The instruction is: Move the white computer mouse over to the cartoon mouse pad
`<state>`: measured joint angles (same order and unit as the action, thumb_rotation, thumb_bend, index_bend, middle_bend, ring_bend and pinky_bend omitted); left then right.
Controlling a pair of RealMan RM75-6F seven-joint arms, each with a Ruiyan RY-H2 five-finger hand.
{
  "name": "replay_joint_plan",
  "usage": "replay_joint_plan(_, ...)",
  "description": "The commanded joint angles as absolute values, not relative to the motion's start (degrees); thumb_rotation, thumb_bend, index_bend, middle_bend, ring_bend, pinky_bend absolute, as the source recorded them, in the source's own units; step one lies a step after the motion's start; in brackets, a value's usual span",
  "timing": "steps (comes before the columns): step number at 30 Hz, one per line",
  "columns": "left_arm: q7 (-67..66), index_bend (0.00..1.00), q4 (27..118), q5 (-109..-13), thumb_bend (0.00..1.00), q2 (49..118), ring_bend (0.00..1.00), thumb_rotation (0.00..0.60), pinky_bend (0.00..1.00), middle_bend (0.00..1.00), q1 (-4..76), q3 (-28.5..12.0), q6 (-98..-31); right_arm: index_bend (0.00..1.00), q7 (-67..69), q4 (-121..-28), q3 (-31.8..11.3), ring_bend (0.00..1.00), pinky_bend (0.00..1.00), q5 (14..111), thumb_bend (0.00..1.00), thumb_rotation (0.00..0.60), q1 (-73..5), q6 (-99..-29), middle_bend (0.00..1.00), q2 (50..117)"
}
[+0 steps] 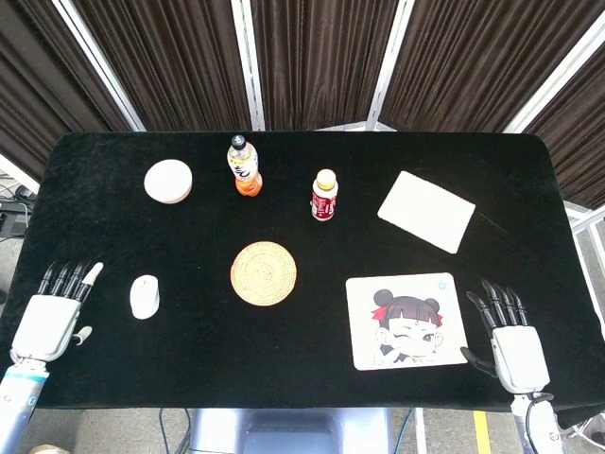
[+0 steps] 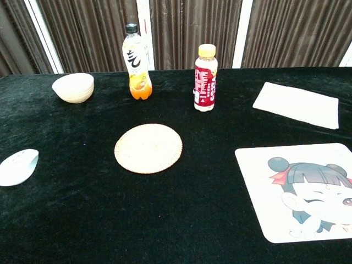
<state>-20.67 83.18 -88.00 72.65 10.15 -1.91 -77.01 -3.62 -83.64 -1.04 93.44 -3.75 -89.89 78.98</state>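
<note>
Mouse (image 1: 145, 296) sits on the black table (image 1: 312, 241), just right of the left hand (image 1: 55, 315), not touching. Head view: left hand lies w/ fingers (image 1: 68, 280) straight and apart, holding nothing, pointing away from the robot. Right hand (image 1: 511, 342) at the opposite near corner, fingers spread too, nothing in it. Cartoon pad (image 1: 406, 321) lies just left of the right hand, well apart from the mouse. Between the two hands, a round woven coaster (image 1: 264, 273). Further out from the hands: white bowl (image 1: 168, 181), orange drink bottle (image 1: 244, 165), red-label bottle (image 1: 324, 196), white cloth (image 1: 426, 210).

Chest view: neither hand shows. Mouse (image 2: 18, 166) at the left edge, part cut off. Pad (image 2: 300, 190) at the near right. Coaster (image 2: 148, 148) in the middle; bowl (image 2: 73, 87), orange bottle (image 2: 135, 61), red-label bottle (image 2: 204, 77), cloth (image 2: 297, 104) along the back.
</note>
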Motion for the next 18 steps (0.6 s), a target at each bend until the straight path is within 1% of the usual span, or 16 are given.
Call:
replay_joint_plan(1, -21.6, 0.0, 81.6, -86.9, 0.0, 73.6, 0.0, 0.6, 0.0, 0.0, 12.2, -2.4, -74.0, 0.15, -3.6, -83.7, -1.1, 0.0, 0.0, 93.4, 0.14, 0.6, -3.8, -89.8, 0.0, 79.0)
replay_joint_plan(7, -22.4, 0.0, 78.6, -85.2, 0.0, 76.1, 0.0, 0.6, 0.0, 0.0, 15.4, -2.9, -68.9, 0.15, -3.3, -83.6, -1.1, 0.0, 0.0, 93.2, 0.14, 0.6, -3.7, -89.8, 0.0, 78.9)
replay_joint_plan(14, -22.8, 0.0, 72.8, -84.5, 0.0, 80.2, 0.0, 0.6, 0.0, 0.0, 18.4, -3.5, -66.2, 0.15, -3.3, -83.5, -1.3, 0.0, 0.0, 93.1, 0.14, 0.6, -3.8, -89.7, 0.0, 79.0)
replay_joint_plan(18, -23.2, 0.0, 71.0, -84.0, 0.0, 82.0, 0.0, 0.6, 0.0, 0.0, 20.0, -3.8, -64.6, 0.15, -2.8, -83.4, -1.4, 0.0, 0.0, 92.9, 0.14, 0.6, -3.9, -89.6, 0.0, 79.0)
